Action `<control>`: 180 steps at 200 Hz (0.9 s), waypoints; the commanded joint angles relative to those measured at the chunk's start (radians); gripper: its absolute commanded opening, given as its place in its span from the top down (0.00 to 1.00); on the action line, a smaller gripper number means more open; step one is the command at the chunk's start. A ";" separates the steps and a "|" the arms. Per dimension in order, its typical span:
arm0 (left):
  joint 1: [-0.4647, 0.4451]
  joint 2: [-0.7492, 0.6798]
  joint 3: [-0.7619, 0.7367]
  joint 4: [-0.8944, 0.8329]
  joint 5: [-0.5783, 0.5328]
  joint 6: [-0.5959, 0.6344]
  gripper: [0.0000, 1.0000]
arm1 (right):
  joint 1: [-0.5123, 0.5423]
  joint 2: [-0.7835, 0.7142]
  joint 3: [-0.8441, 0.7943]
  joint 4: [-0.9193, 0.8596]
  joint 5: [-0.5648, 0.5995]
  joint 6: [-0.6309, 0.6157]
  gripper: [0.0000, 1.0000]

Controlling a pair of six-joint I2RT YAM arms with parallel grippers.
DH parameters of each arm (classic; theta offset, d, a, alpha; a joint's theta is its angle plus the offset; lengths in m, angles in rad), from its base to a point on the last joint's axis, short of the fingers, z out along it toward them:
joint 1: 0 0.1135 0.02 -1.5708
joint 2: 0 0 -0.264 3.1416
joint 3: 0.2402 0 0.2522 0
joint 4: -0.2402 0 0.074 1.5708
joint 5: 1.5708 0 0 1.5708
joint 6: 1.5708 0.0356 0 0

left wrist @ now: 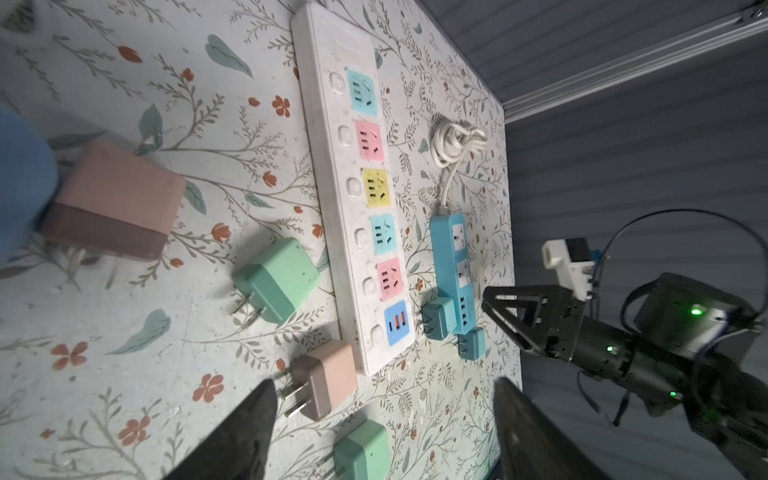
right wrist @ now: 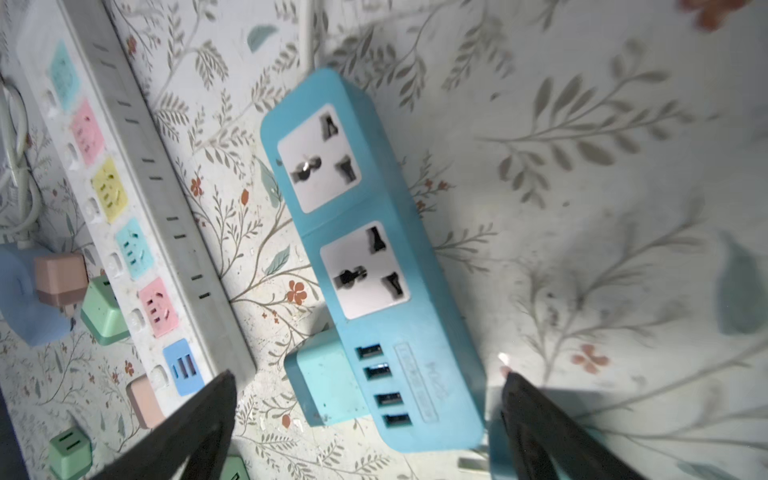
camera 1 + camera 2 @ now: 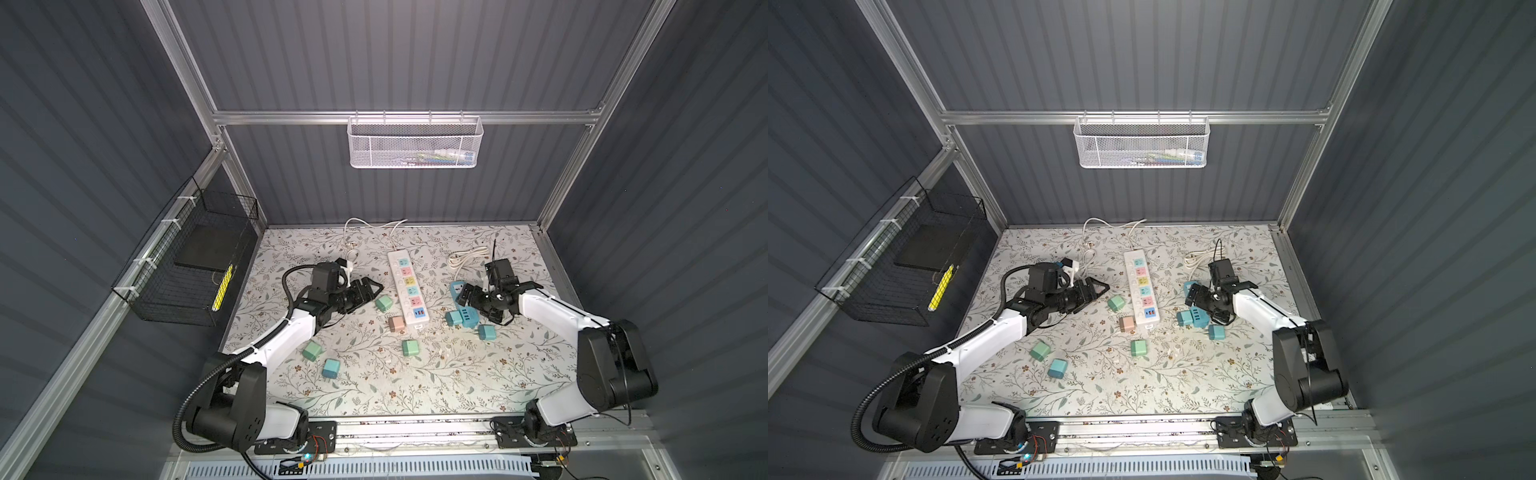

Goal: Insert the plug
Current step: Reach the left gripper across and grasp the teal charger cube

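Observation:
A white power strip (image 3: 405,286) (image 3: 1140,291) with coloured sockets lies in the middle of the floral table. Several loose plugs lie around it in both top views: green (image 3: 383,303), pink (image 3: 397,324), green (image 3: 410,347). My left gripper (image 3: 376,286) (image 1: 384,399) hovers left of the strip, open and holding nothing. In the left wrist view the pink plug (image 1: 328,378) lies on the table below its jaws. My right gripper (image 3: 461,295) (image 2: 370,395) is wide open over the USB end of a blue power strip (image 2: 374,257), with gaps on both sides.
More plugs lie at the front left (image 3: 312,351) (image 3: 331,368) and by the blue strip (image 3: 453,318) (image 3: 485,332). White cables (image 3: 467,255) coil at the back. A black wire basket (image 3: 195,266) hangs on the left wall, a white basket (image 3: 415,141) on the back wall.

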 commanded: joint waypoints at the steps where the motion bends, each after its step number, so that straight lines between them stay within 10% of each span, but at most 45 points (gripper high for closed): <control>1: -0.094 -0.013 0.061 -0.089 -0.092 0.094 0.19 | -0.004 -0.075 -0.047 -0.073 0.130 0.022 0.01; 66: -0.532 0.275 0.357 -0.238 -0.581 0.502 0.23 | -0.014 -0.198 -0.152 -0.087 0.191 0.035 0.08; 123: -0.564 0.669 0.806 -0.482 -0.566 0.778 0.27 | -0.092 -0.297 -0.154 -0.097 0.149 -0.003 0.21; 180: -0.563 0.788 0.923 -0.577 -0.411 1.031 0.35 | -0.147 -0.370 -0.158 -0.117 0.061 -0.051 0.20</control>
